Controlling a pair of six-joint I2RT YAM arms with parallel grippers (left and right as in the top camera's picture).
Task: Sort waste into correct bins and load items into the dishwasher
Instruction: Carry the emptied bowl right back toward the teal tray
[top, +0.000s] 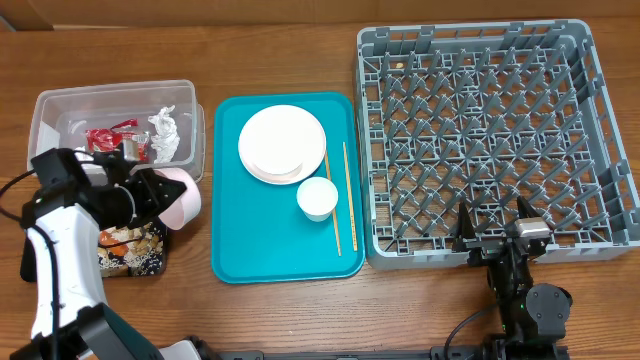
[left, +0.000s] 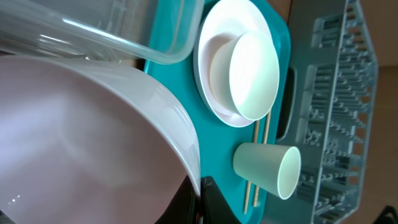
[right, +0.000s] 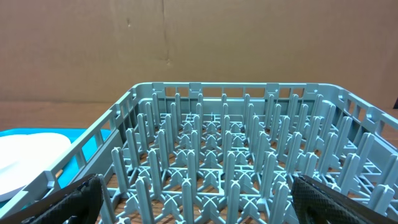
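Waste first: where does it lie? (Mara)

All left of the teal tray (top: 240, 250). Clear tub (top: 115, 88), far left of it, holds the red wrapper (top: 103, 138) and a crumpled tissue (top: 165, 135). Black tray (top: 165, 245), left of the teal tray toward the near bench edge, carries brown and white food scraps (top: 130, 245). (Kit)

Left end effector (top: 158, 197)? (Mara)

Clamped on the rim of the tilted bowl (top: 183, 198), just left of the teal tray, above the black tray. Wrist view shows the bowl's inside clean. My read: it is being tipped out over the scraps, nearly finished. (Kit)

On the teal tray itself? (Mara)

Plate (top: 255, 170) with the second bowl (left: 252, 74) sitting on it. Cup (top: 317, 198) nearer the front. Chopsticks (top: 348, 195) lie lengthwise along the tray's right side, cup just beside them. None of it handled. (Kit)

Right of the teal tray? (Mara)

Dish rack (top: 365, 150), close against the tray's right edge. No dishes among its pegs. Right end effector (top: 495, 235) sits at the rack's near wall, fingers spread wide, holding nothing. (Kit)

Progress? (Mara)

Sorting looks mostly done: wrapper and tissue binned, scraps in the black tray. Loading not begun, as far as I can judge. Both bowls, plate, cup and chopsticks all have to go into the rack. (Kit)
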